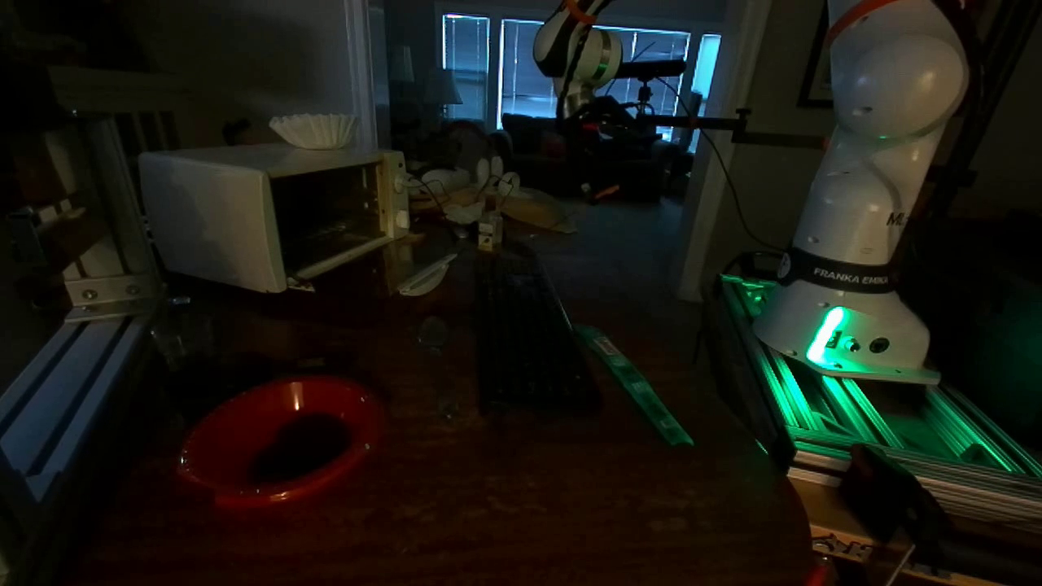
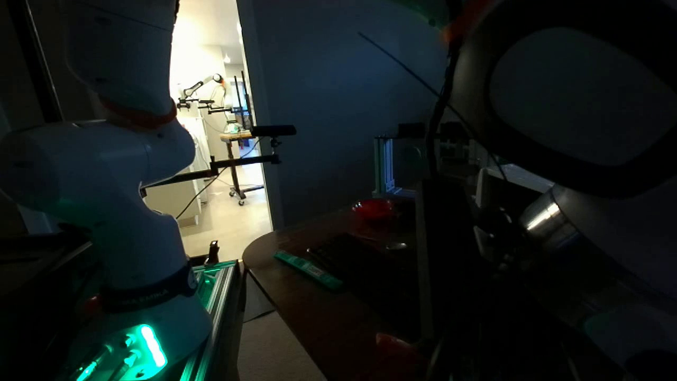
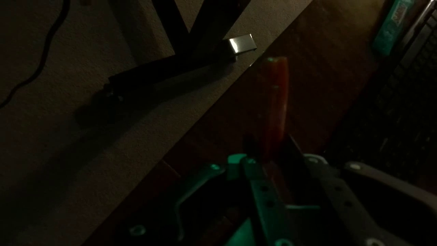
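The scene is dark. In the wrist view my gripper [image 3: 271,147] has its fingertips on both sides of a long, narrow red-orange thing [image 3: 278,92], which sticks out beyond them. In an exterior view the gripper [image 1: 588,183] hangs in the air at the far end of the table, with an orange tip [image 1: 606,192] showing at it. In an exterior view a red shape [image 2: 394,344] shows low in the picture; it is too dark to tell if this is the held thing. The wrist view shows the brown table [image 3: 235,119] beneath.
A black keyboard [image 1: 533,342] and a green packet [image 1: 635,387] lie on the table, also in the wrist view. A red bowl [image 1: 203,456], a clear spoon [image 1: 433,334] and an open white toaster oven [image 1: 207,220] are there. A paper filter [image 1: 316,130] sits on the oven.
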You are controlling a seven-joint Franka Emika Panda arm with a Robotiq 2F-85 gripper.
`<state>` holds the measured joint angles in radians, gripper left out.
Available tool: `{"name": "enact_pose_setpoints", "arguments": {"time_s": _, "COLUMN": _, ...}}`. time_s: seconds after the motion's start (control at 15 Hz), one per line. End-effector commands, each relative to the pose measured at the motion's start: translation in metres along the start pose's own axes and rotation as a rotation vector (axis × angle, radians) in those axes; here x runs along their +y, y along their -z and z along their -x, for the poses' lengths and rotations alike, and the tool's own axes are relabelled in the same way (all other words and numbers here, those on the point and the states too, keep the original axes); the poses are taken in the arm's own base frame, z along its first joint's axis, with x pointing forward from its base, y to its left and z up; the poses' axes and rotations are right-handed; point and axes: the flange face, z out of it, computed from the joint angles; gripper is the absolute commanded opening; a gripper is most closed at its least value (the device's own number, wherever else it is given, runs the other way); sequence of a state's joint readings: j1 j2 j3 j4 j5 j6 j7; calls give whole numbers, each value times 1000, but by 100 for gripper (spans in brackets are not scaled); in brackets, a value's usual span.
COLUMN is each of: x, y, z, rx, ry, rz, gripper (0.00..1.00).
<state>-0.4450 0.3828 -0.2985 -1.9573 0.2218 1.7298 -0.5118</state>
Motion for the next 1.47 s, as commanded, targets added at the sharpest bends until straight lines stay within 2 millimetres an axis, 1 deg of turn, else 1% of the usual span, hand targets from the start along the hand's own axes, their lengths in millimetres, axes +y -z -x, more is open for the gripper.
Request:
{"name": "enact_pose_setpoints", "arguments": {"time_s": 0.0, "x": 5, "y": 7, "z": -8, "rx": -27, "ry": -14, "rz": -36, "gripper": 5}}
{"name": "enact_pose_setpoints", "arguments": {"time_s": 0.33, "x": 12, "y": 9, "z": -17, "rx": -36, "ry": -13, "rz": -60, "gripper": 5}}
{"name": "enact_pose_setpoints", "arguments": {"time_s": 0.53, "x": 16, "y": 2, "z": -26, "rx": -37, "ry": -8, "rz": -61, "gripper": 5}}
{"name": "enact_pose_setpoints", "arguments": {"time_s": 0.73, "x": 19, "y": -13, "z": -35, "rx": -42, "ry": 8, "rz": -61, "gripper": 5}}
{"name": "enact_pose_setpoints", "arguments": {"time_s": 0.93, "x": 19, "y": -18, "z": -41, "rx": -46, "ry": 17, "rz": -70, "gripper": 5}}
{"name": "enact_pose_setpoints", "arguments": {"time_s": 1.13, "x": 18, "y": -14, "z": -47, "rx": -16, "ry": 21, "rz": -62, "gripper": 5}}
{"name": "enact_pose_setpoints", "arguments": {"time_s": 1.4, "x": 23, "y": -2, "z": -49, "rx": 25, "ry": 12, "rz": -48, "gripper": 5}}
